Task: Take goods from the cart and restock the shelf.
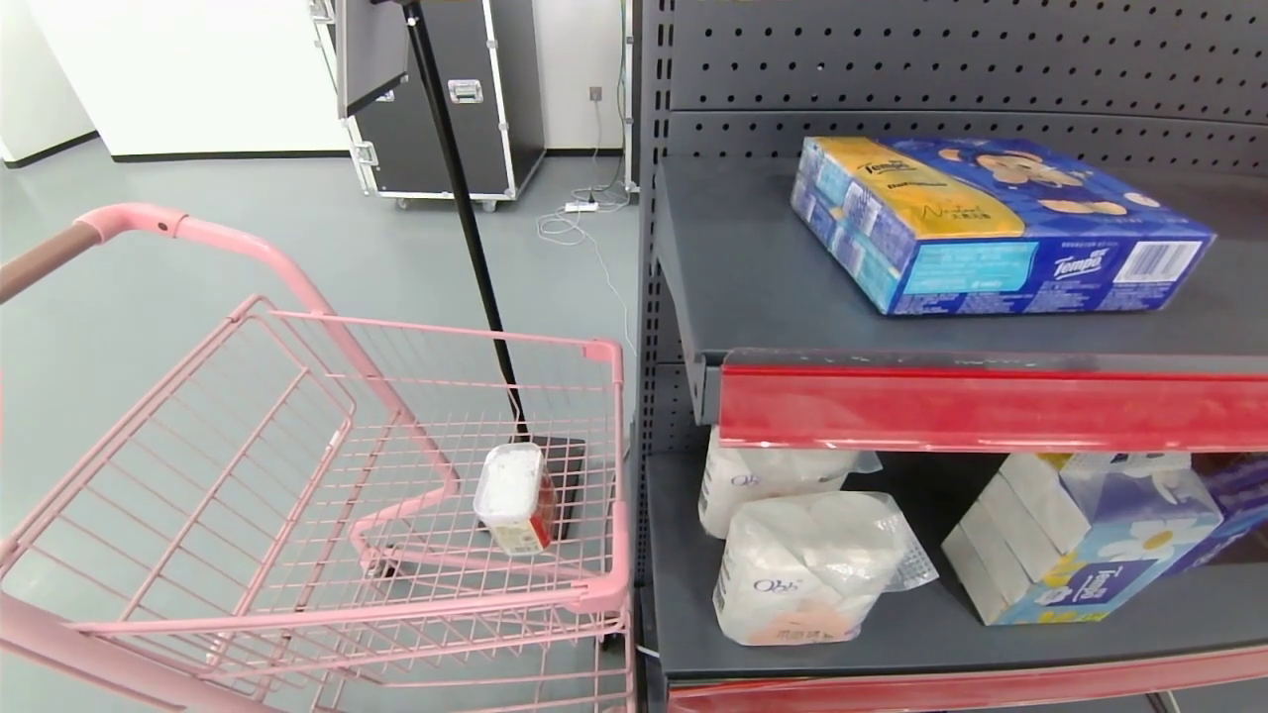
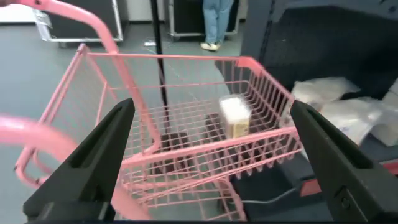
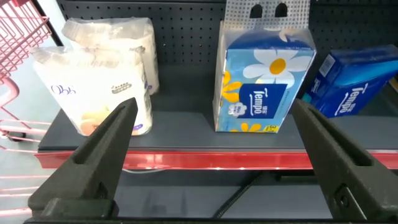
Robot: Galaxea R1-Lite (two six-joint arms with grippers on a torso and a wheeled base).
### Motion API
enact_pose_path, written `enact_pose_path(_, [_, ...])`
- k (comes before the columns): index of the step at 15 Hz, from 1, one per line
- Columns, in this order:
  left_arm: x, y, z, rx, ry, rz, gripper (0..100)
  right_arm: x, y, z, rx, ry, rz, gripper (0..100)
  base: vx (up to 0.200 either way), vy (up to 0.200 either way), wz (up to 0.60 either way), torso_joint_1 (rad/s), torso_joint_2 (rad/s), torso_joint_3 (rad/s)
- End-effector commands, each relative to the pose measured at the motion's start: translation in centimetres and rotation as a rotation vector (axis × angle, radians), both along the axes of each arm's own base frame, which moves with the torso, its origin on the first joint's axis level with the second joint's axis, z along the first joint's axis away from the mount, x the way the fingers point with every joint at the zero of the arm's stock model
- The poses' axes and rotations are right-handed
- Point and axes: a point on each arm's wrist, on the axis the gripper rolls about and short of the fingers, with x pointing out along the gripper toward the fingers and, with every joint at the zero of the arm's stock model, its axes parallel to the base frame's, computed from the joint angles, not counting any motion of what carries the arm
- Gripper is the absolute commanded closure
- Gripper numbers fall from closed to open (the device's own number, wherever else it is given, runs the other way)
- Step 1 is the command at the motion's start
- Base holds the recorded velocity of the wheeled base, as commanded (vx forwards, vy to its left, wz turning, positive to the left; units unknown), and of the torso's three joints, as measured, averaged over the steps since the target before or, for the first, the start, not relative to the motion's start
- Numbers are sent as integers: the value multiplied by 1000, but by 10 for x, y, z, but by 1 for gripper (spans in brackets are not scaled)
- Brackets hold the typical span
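A pink wire cart (image 1: 297, 475) stands left of the dark shelf unit (image 1: 753, 287). In its far right corner lies a small clear tub with a white lid and red label (image 1: 515, 498), also the tub (image 2: 235, 116) in the left wrist view. My left gripper (image 2: 211, 155) hangs open above the cart's near side, nothing between its fingers. My right gripper (image 3: 214, 155) is open in front of the lower shelf (image 3: 186, 134), facing a blue tissue pack (image 3: 264, 84) and white paper rolls (image 3: 99, 87).
A large blue tissue box (image 1: 991, 223) lies on the upper shelf. White roll packs (image 1: 802, 564) and a tissue bundle (image 1: 1080, 540) sit on the lower shelf. A black pole on a base (image 1: 466, 208) stands behind the cart. Black cases (image 1: 446, 99) stand far back.
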Motion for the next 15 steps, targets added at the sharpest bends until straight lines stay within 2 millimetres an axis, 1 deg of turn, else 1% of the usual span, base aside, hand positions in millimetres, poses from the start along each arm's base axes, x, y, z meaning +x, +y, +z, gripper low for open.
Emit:
enact_pose_path(1, [92,-16,88,-60,301,-157,0,0,0,0,0,1,3,0,0,0,0,0,0,0])
enact_pose_path(2, [136,-23,89,-51,432,-153,0,0,0,0,0,0,1,0,0,0,0,0,0,0])
enact_pose_path(3, [167,-31,82,-23,527,-166,0,0,0,0,0,1,1,0,0,0,0,0,0,0])
enact_pose_path(4, [184,-42,72,22,593,-207,0,0,0,0,0,1,1,0,0,0,0,0,0,0])
enact_pose_path(7, [227,-72,32,143,797,-266,0,0,0,0,0,1,1,0,0,0,0,0,0,0])
enact_pose_path(9, [257,-88,12,180,890,-257,0,0,0,0,0,1,1,0,0,0,0,0,0,0])
enact_pose_path(12, [293,-102,-5,192,941,-254,0,0,0,0,0,1,1,0,0,0,0,0,0,0])
enact_pose_path(14, [308,-107,-14,204,930,-258,0,0,0,0,0,1,1,0,0,0,0,0,0,0])
enact_pose_path(15, [311,-109,-17,208,927,-256,0,0,0,0,0,1,1,0,0,0,0,0,0,0])
